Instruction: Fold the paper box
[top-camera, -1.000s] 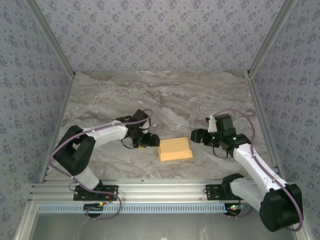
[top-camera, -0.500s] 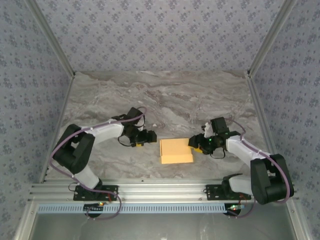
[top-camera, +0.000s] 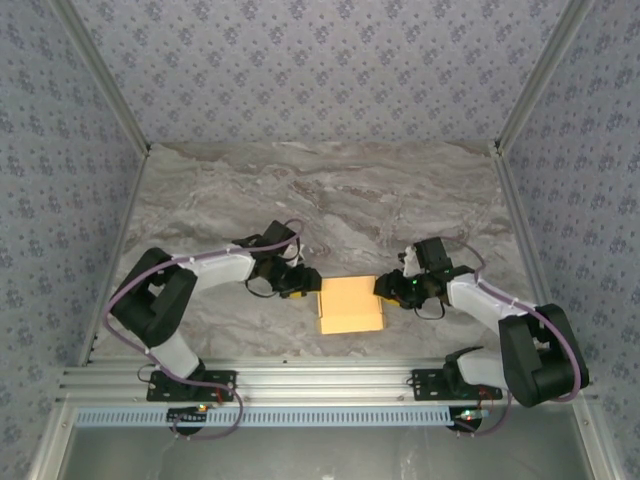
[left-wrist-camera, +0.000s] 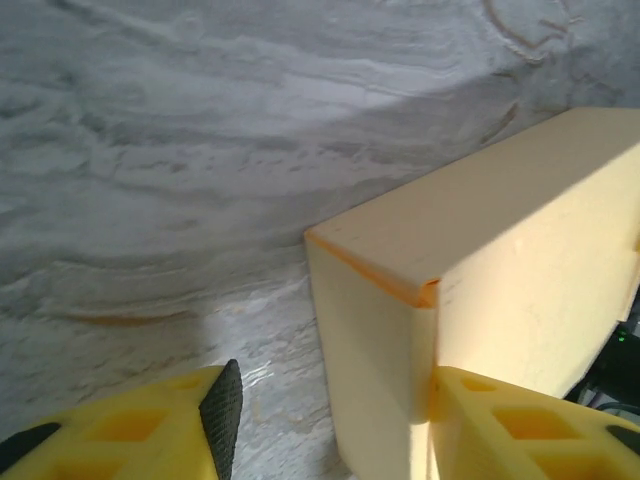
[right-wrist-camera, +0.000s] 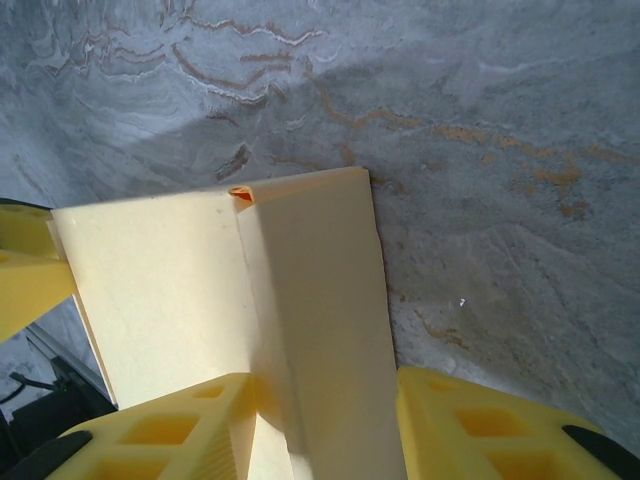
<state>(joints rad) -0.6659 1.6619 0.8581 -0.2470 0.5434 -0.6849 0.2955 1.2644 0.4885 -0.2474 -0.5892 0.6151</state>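
Where faces meet, paper box pale yellow, orange-edged.

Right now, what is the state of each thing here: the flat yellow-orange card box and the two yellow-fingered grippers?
yellow-orange card box, lid down but front flap not tucked in, lying flat between the grippers.
left gripper, open, one finger against the box's corner.
right gripper, fingers astride the box's edge; grip cannot be told.

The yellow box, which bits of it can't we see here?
- Top external: the paper box's underside is hidden.
- Left wrist: the right edge cuts off the box's far end.
- Right wrist: the bottom edge cuts off where the right gripper meets the box, so its grip is unclear.
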